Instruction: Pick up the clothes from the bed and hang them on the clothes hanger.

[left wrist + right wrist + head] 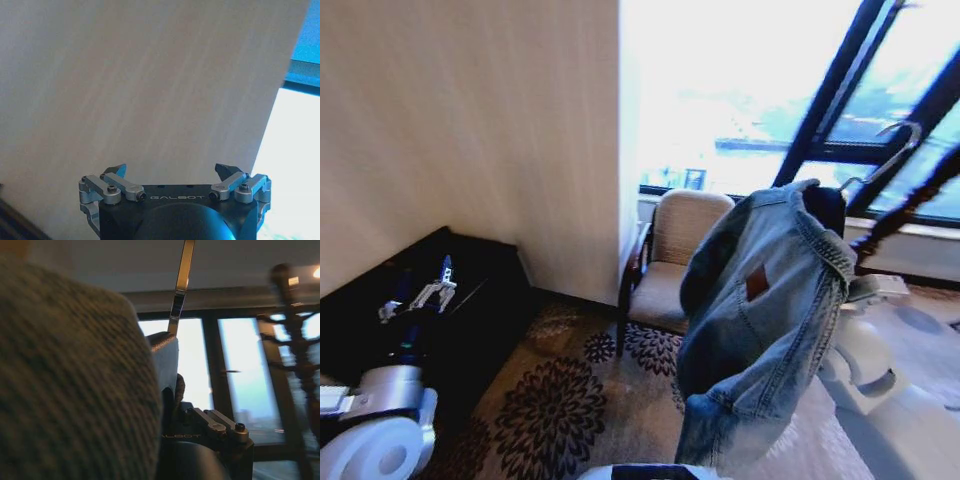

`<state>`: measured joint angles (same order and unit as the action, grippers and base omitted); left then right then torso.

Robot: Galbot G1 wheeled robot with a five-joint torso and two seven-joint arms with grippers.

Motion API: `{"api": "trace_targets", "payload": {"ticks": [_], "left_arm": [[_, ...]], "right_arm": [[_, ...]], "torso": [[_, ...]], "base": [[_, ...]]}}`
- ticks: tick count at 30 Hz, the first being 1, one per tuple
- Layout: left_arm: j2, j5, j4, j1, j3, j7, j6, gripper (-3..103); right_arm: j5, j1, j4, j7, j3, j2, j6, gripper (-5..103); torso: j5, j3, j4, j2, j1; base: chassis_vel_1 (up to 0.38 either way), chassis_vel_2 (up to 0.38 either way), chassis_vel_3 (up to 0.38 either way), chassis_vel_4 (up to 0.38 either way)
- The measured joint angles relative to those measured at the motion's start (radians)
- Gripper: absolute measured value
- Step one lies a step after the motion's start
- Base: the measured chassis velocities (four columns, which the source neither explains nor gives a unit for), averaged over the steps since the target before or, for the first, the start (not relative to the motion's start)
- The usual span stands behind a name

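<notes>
Nearest us, our left gripper idles low at our left with its fingers spread on nothing. At our right, the denim jacket drapes from the clothes hanger, which our right gripper seems clamped upon. Farther off stands the coat rack; we should keep the hook upright and approach slowly.

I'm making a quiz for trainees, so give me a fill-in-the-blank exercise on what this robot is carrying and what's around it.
1. The denim jacket hangs on a clothes hanger with a ___ hook.
2. The left gripper has its jaws ___.
3. Beside the wall stands a tan ___.
4. The carpet has a ___ pattern.

Missing words: metal; open; armchair; floral
</notes>
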<state>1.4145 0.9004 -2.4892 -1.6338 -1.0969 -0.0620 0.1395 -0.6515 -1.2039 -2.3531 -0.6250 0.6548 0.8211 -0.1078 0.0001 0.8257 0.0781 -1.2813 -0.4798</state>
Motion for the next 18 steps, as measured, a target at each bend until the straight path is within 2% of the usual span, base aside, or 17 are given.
{"api": "trace_targets", "payload": {"ticks": [8, 18], "left_arm": [[0.003, -0.001, -0.003, -0.002, 0.0, 0.001, -0.001, 100], [0.005, 0.004, -0.01, -0.015, -0.015, 0.001, -0.002, 100]], "right_arm": [[-0.005, -0.017, -0.008, -0.038, 0.009, 0.005, -0.042, 20], [0.002, -0.02, -0.012, -0.039, 0.017, 0.006, -0.035, 20]], "torso": [[0.0, 0.0, 0.0, 0.0, 0.0], [-0.0002, 0.0, -0.0001, 0.0, 0.0]], "base": [[-0.128, -0.13, -0.122, -0.122], [-0.121, -0.122, -0.131, -0.122]]}}
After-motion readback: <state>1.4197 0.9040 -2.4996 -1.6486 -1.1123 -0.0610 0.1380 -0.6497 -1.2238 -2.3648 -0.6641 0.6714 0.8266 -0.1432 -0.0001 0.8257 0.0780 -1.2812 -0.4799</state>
